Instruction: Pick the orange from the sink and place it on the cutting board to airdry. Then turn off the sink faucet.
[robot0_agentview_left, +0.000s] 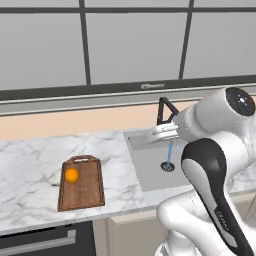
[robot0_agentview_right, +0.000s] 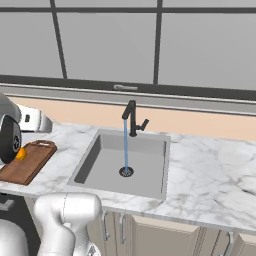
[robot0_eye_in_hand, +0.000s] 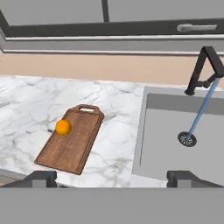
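End effector (robot0_eye_in_hand: 111, 177) spread wide, holding nothing.

We find no legible text, label or number here; a faint mark on the robot's forearm (robot0_agentview_left: 221, 218) stays unreadable.

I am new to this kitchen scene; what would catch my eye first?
A small bright orange ball sits on the dark brown wooden cutting board on the white marble counter. Right of it, a thin blue stream of water runs from the slim matte-black faucet into the grey sink.
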